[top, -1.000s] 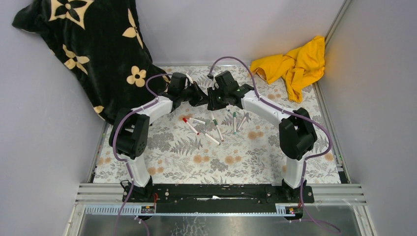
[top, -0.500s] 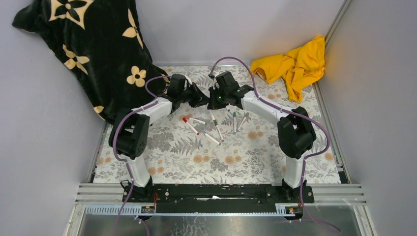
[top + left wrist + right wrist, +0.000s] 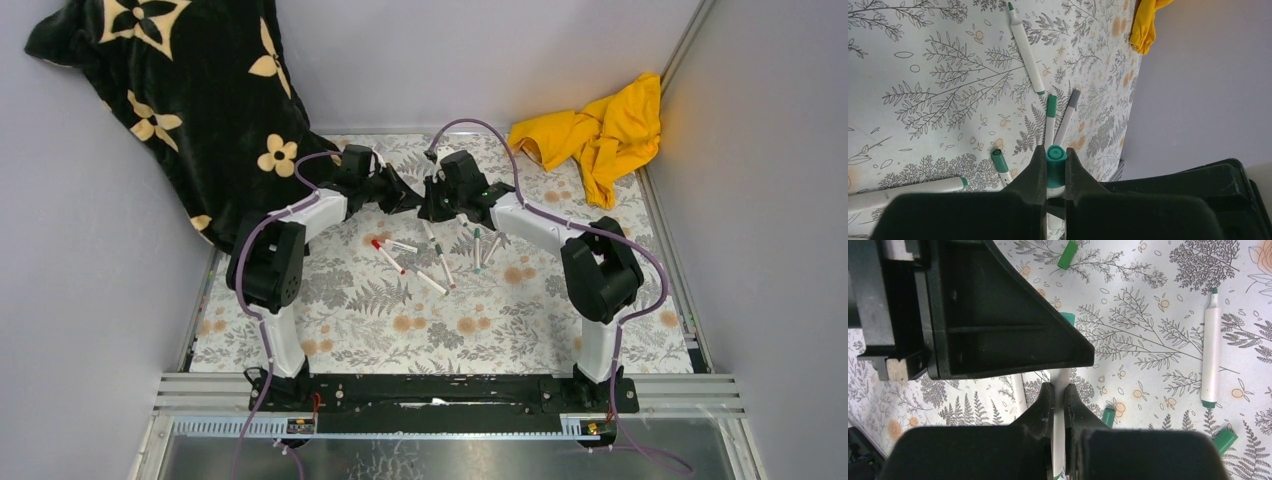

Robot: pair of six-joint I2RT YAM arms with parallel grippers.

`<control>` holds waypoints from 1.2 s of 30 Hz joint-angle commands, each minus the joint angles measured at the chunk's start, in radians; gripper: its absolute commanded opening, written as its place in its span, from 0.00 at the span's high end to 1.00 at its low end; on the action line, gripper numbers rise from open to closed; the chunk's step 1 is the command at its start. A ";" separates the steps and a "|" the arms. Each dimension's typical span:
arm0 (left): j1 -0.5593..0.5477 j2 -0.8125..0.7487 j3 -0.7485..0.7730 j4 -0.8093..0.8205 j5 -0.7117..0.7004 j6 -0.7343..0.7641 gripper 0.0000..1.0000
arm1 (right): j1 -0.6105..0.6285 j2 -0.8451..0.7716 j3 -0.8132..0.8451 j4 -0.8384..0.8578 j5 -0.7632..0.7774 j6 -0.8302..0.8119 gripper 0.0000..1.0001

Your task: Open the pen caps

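Left gripper (image 3: pixel 1055 153) slid back a bit, pinching a short teal plastic cap (image 3: pixel 1055 161); right gripper (image 3: pixel 1058 391) followed, clamped on a thin white pen barrel (image 3: pixel 1060 376)

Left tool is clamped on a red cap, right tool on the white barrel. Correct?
No. The cap in the left tool is teal green, not red; the left wrist view shows it. The right tool is clamped on the white barrel.
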 commanded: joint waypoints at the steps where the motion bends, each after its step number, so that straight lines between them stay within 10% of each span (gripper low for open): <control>1: 0.117 0.044 0.089 0.040 -0.161 0.040 1.00 | -0.001 -0.093 -0.053 -0.179 -0.028 -0.025 1.00; 36: 0.205 0.043 0.092 0.139 -0.231 -0.157 1.00 | 0.021 -0.133 -0.209 -0.107 -0.084 -0.005 1.00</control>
